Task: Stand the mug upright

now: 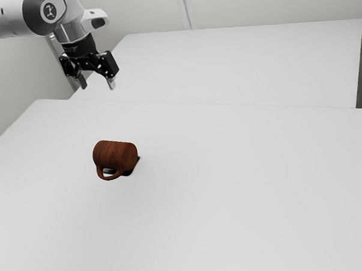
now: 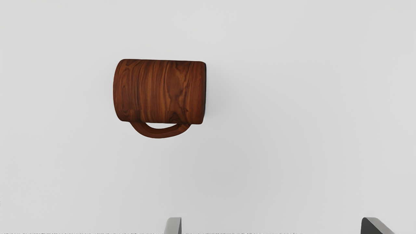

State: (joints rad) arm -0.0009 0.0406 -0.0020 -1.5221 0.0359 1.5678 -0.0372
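See the reddish-brown, wood-grained cylindrical mug (image 1: 115, 153) lying on the white table (image 1: 232, 199), left of centre in the exterior view, probably braced against rolling by its curved wooden handle (image 1: 110, 176). At upper left, find the black two-finger gripper (image 1: 97, 86) spread open, empty, presumably raised for room to align.

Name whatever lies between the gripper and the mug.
In the wrist view, bare white tabletop lies between the open gripper and the tipped mug; the exterior view shows the gripper raised, with open air down to it.
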